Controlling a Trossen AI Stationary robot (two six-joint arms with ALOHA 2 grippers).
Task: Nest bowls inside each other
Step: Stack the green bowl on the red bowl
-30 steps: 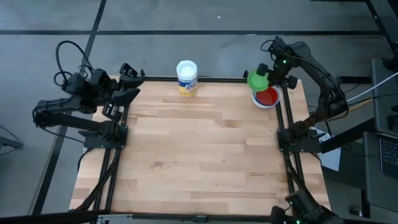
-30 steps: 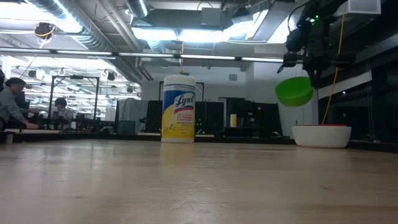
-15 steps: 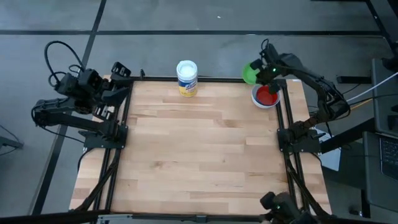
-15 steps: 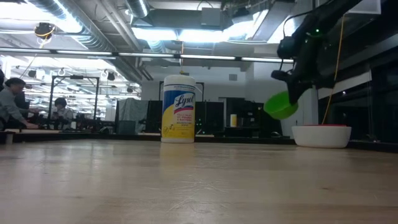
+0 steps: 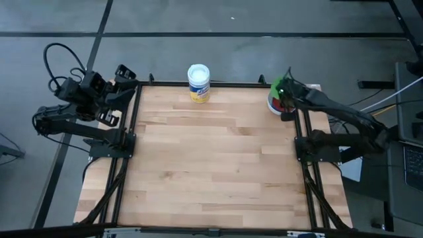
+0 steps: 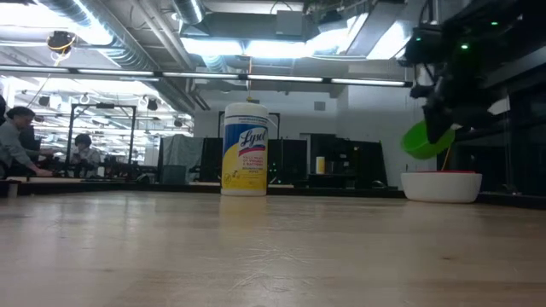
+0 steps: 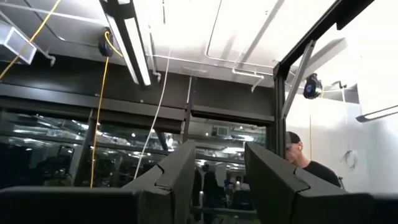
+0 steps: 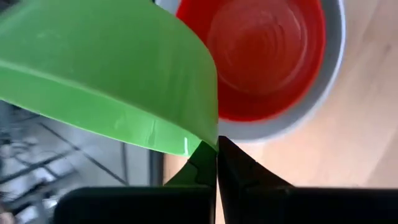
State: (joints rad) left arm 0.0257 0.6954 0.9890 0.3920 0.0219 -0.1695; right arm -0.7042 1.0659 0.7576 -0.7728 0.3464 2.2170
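Observation:
My right gripper [image 8: 216, 163] is shut on a green bowl [image 8: 118, 68], which hangs tilted over the far right corner of the table. Just below it a red bowl [image 8: 267, 56] sits nested in a white bowl [image 6: 441, 186] that stands on the table. From above, the green bowl [image 5: 277, 85] shows at the far edge of that stack [image 5: 271, 106]. My left gripper [image 7: 214, 180] is open with nothing between its fingers; it is raised beyond the table's far left corner [image 5: 123, 78] and points upward. My right gripper pinches the green bowl's rim [image 8: 200, 148] between its two fingers. The fingers slant down from the table's right side. The bowl is lifted clear and tilted, and it hangs just above the red bowl in the white one [image 6: 424, 141].
A white canister with a yellow label [image 5: 199, 82] stands upright at the far edge, near the middle [image 6: 245, 149]. The wooden tabletop [image 5: 211, 165] lies bare from there to the near edge. People sit in the room far behind the table's left side [image 6: 17, 141].
My right gripper has sunk and rolled its wrist. The green bowl swung left, then back over the white bowl. It has tipped from level to tilted and hangs lower.

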